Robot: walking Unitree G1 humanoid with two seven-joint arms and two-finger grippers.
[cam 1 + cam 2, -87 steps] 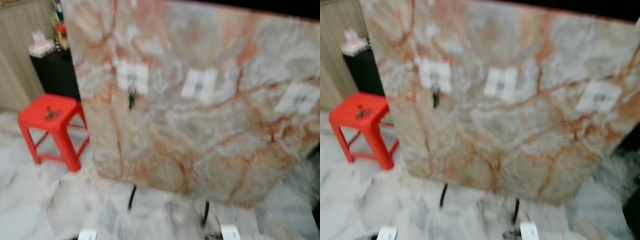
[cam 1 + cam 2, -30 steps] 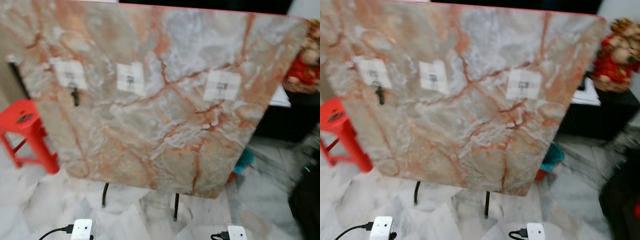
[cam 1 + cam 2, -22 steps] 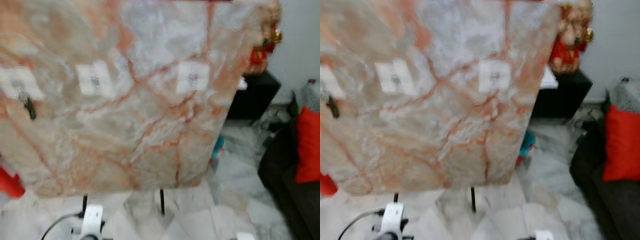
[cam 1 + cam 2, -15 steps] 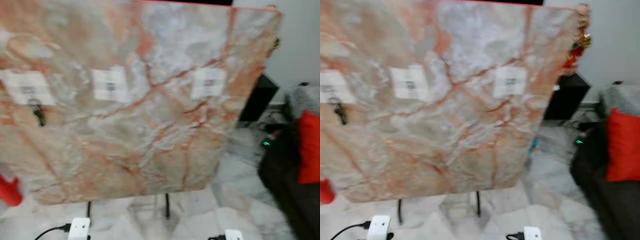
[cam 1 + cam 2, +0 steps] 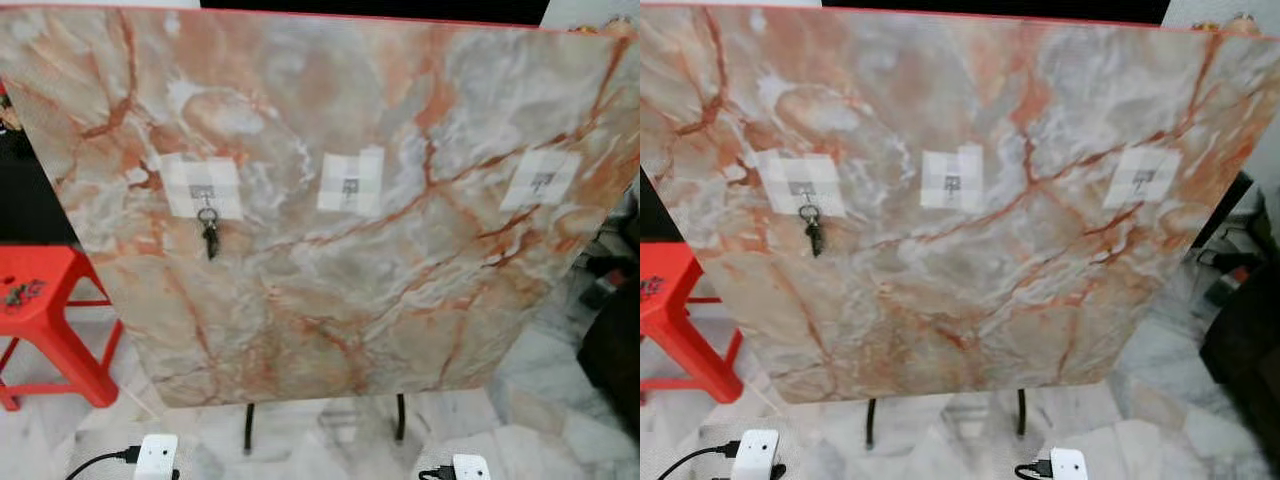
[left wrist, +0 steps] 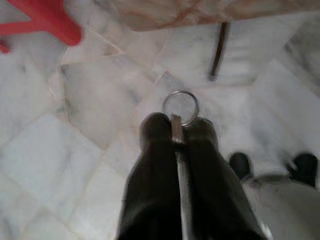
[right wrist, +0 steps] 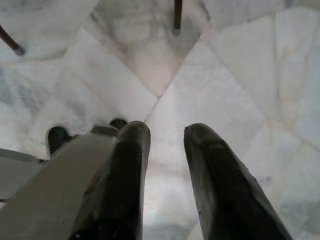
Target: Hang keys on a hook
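I face the orange-veined marble board (image 5: 330,300), now square-on after the camera's swing. My left gripper (image 6: 176,131) hangs low over the floor below it, pinching a silver key with ring (image 6: 180,106); my right gripper (image 7: 167,137) is spread. Next: raise the key to the middle white hook patch (image 5: 351,183), right of the dark hung key (image 5: 209,236).

**Key in the pincer, hooks on the marble board**

A metal key with a round ring (image 6: 180,107) stands clamped between the left pincer (image 6: 177,131) fingers, ring foremost, over the marble floor. Three small hooks on white patches sit in a row: the left hook (image 5: 203,190) carries a dark hanging key (image 5: 209,238); the middle hook (image 5: 350,185) and right hook (image 5: 541,181) are bare.
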